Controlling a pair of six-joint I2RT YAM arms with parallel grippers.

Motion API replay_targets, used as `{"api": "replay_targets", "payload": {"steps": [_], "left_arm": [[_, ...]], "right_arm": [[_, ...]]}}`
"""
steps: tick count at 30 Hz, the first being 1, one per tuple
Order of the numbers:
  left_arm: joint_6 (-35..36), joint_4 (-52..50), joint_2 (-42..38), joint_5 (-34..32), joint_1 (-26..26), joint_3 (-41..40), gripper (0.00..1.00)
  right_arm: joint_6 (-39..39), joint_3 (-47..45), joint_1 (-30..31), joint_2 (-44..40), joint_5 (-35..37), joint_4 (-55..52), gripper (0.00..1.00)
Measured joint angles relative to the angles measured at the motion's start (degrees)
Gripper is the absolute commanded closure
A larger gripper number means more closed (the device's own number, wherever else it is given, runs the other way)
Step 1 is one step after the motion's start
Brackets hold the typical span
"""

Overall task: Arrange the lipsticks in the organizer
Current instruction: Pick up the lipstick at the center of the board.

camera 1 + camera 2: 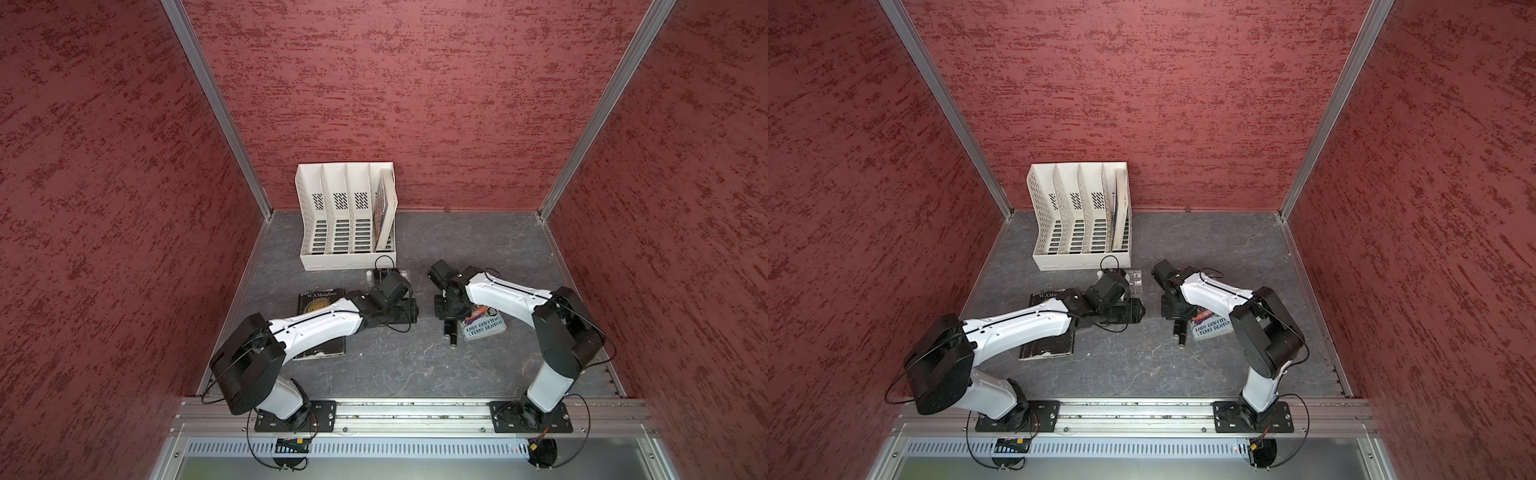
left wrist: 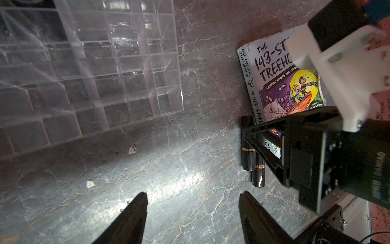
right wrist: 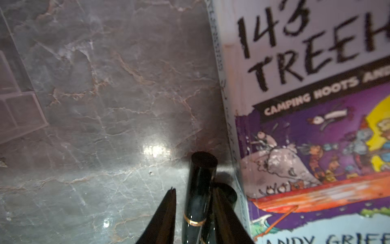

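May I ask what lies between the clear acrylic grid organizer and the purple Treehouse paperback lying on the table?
Two black lipsticks by the book, and bare grey marbled tabletop; the left wrist view shows nothing else between the clear acrylic organizer and the purple paperback.

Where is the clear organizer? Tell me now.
The organizer sits on the table in front of the white file rack, partly hidden by the left arm in a top view.

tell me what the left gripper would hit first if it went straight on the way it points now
Most likely the bare table: the left gripper, jaws open, aims at the marble between the organizer and the two black lipsticks by the book. Nothing seems in that line, though depth is unclear.
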Motion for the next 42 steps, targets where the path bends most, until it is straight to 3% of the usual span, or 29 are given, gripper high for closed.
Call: {"api": "replay_targets", "payload": {"steps": [15, 19, 24, 29, 35, 42], "left_arm": [[0.4, 0.4, 0.0, 0.3, 0.3, -0.1, 0.28], [0.9, 2.8, -3.0, 3.9, 3.6, -3.6, 0.26], [2.0, 9.6, -13.2, 11.4, 11.6, -13.3, 0.22], [5.2, 15.4, -19.9, 20.0, 11.8, -15.8, 0.24], [4.4, 23.8, -24.3, 26.3, 11.8, -18.0, 0.27], [-0.5, 32.4, -25.5, 30.4, 12.7, -22.2, 0.36]], "right_arm": [[0.8, 2.0, 0.0, 5.1, 1.8, 3.2, 0.79], [0.8, 2.0, 0.0, 4.8, 0.2, 4.7, 0.80], [1.2, 1.0, 0.0, -3.0, -8.6, 12.0, 0.80], [2.6, -1.0, 0.0, -13.5, -19.9, 26.9, 0.79], [5.4, -2.2, 0.0, -14.6, -30.3, 41.1, 0.80], [9.1, -3.5, 0.1, -14.5, -35.8, 49.4, 0.81]]}}
